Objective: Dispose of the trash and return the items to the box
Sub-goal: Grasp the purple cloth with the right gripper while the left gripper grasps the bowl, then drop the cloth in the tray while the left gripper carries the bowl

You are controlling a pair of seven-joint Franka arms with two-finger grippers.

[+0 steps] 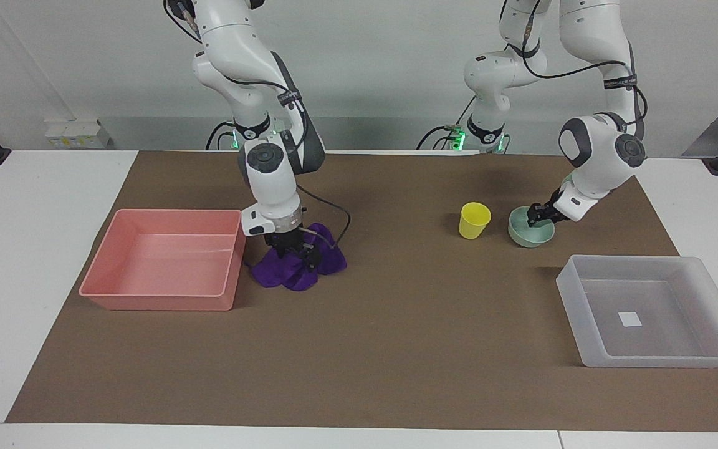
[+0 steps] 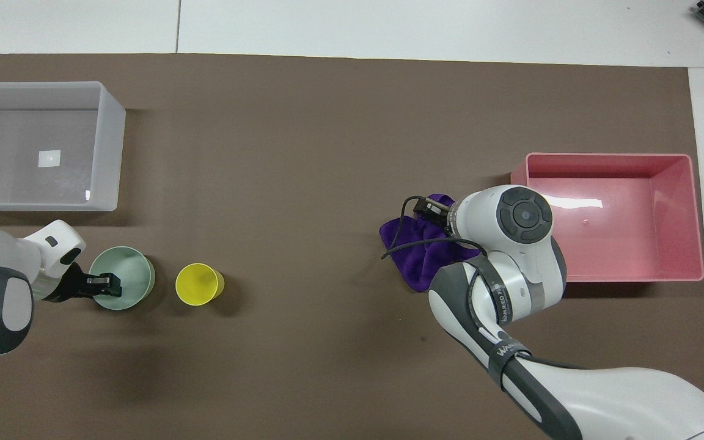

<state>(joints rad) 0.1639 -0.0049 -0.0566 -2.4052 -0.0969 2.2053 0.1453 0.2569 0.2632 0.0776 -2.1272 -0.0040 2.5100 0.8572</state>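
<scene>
Purple rag [image 1: 296, 269] crumpled beside pink tub [image 1: 166, 259] — yellow cup [image 1: 474, 220], mint bowl [image 1: 530, 231] upright near whitish box [image 1: 649, 312].

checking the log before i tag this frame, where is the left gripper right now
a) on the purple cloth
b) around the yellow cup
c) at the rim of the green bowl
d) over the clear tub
c: the left gripper is down at the rim of the green bowl, beside the yellow cup; the purple cloth is under the right gripper.
</scene>
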